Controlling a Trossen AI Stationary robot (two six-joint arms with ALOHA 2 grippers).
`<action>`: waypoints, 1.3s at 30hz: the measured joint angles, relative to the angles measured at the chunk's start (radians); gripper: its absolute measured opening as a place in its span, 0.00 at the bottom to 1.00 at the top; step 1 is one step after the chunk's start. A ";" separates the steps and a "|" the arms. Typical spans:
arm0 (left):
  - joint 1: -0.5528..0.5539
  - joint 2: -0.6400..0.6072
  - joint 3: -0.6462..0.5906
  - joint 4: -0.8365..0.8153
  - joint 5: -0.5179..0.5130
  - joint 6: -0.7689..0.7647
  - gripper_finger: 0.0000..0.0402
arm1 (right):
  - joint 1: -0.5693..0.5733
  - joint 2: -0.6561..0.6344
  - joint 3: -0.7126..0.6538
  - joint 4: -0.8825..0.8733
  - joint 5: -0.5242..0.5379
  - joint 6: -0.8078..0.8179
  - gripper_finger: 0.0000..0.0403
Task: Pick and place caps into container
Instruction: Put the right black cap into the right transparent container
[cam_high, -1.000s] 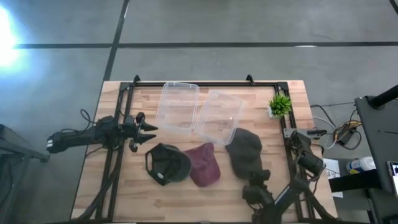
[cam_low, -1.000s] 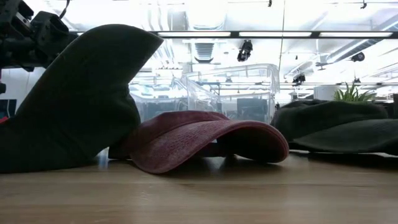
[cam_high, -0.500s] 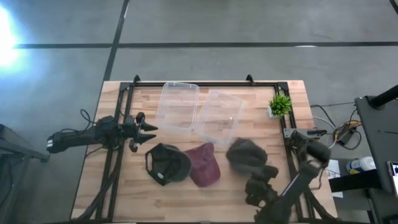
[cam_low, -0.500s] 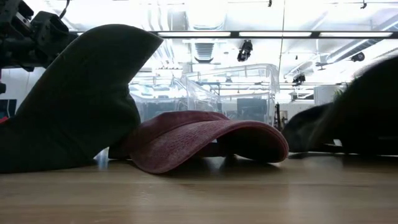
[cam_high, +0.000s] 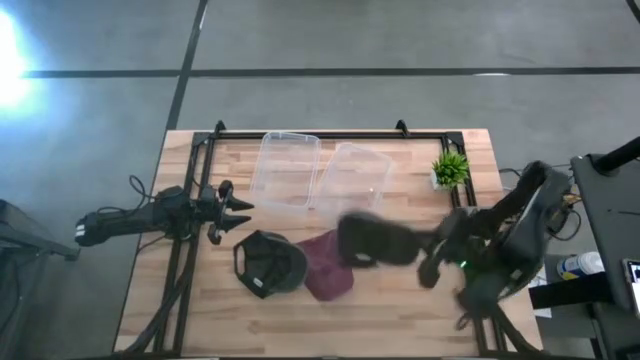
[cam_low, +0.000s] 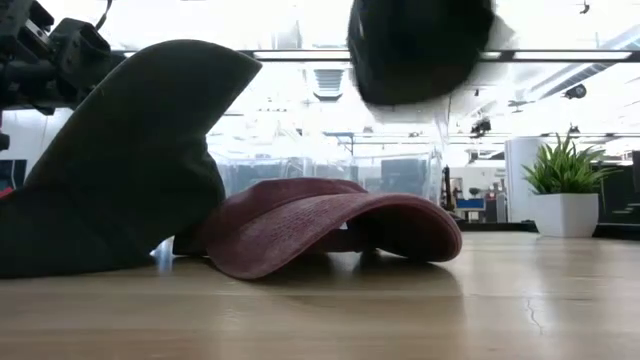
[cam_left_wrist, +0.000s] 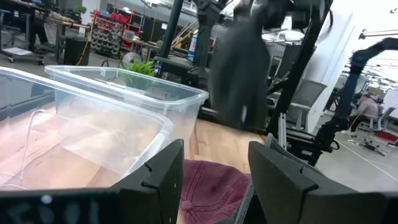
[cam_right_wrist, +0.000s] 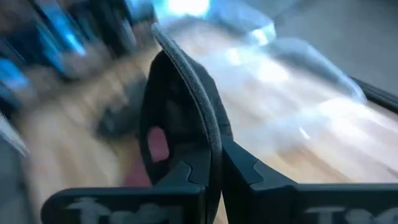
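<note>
The dark olive-grey cap (cam_high: 378, 240) hangs in the air over the table's middle, held by my right gripper (cam_high: 428, 252), which is shut on it. In the low view the olive-grey cap (cam_low: 420, 45) shows high above the board. The black cap (cam_high: 268, 263) and the maroon cap (cam_high: 328, 268) lie side by side on the wood, the maroon one resting on its brim (cam_low: 330, 235). My left gripper (cam_high: 235, 207) waits open at the table's left, level, pointing toward the containers. My right gripper pinches the olive-grey cap by a curved edge (cam_right_wrist: 208, 134) between its two fingers, coming in from the table's right. The cap is lifted clear of the table and reaches out ahead of the fingers toward the left.
Two clear plastic containers (cam_high: 290, 168) (cam_high: 350, 185) stand at the far middle of the table. A small potted plant (cam_high: 450, 168) sits at the far right. A black frame rail (cam_high: 330, 135) runs along the far edge. Bare wood (cam_high: 250, 320) lies along the near edge.
My right gripper has risen from the near right of the table and moved a little toward the far side. The olive-grey cap, which lay on the wood at the right, has been lifted clear and carried over the middle, near the maroon cap and containers.
</note>
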 joint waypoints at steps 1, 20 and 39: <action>0.000 0.000 0.000 0.000 0.000 0.000 0.43 | -0.001 -0.038 -0.001 0.050 0.078 -0.044 0.03; 0.000 0.000 0.000 0.000 0.000 0.000 0.43 | -0.683 -0.046 -0.007 0.038 -0.396 -0.390 0.03; 0.000 0.001 0.000 0.000 0.000 0.000 0.43 | -0.848 0.158 0.010 0.073 -0.650 -0.416 0.33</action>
